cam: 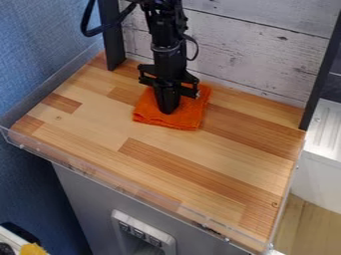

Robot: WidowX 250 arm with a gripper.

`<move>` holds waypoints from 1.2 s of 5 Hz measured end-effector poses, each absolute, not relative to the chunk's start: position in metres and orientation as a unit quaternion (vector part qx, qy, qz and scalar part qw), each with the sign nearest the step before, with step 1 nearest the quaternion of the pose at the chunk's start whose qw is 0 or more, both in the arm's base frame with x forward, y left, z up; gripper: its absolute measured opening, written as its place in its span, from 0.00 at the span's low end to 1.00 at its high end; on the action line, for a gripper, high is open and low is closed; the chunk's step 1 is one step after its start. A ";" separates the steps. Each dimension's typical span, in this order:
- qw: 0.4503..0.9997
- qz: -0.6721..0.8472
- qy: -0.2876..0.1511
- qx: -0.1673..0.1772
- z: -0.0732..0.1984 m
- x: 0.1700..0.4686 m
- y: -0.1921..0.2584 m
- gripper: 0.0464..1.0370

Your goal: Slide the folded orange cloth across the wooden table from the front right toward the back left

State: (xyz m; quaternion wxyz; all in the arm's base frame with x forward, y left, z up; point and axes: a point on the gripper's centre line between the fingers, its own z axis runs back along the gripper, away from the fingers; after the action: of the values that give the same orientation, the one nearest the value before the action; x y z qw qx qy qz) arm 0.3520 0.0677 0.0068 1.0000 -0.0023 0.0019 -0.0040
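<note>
Nearest me, a clear rim runs along the front of the wooden worktop. Farther in, towards the back, the orange cloth lies on the wood in a squarish, folded-looking patch. My gripper points down over it, its tip against or just above the fabric; I can't tell how far open it is or whether it has hold of anything. I judge the handling to be well under way: I'm at the cloth, with some shifting already done. Whitewashed boards stand behind.
</note>
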 end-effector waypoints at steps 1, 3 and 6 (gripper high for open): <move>1.000 -0.009 -0.005 -0.001 0.006 0.346 0.075 0.03; 0.999 -0.009 0.031 -0.003 0.014 0.325 0.094 0.41; 1.000 0.001 0.017 -0.003 0.062 0.330 0.129 0.95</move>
State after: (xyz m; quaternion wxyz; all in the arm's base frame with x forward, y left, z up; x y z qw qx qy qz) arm 0.3304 0.1292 0.0621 0.9999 -0.0028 0.0170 0.0007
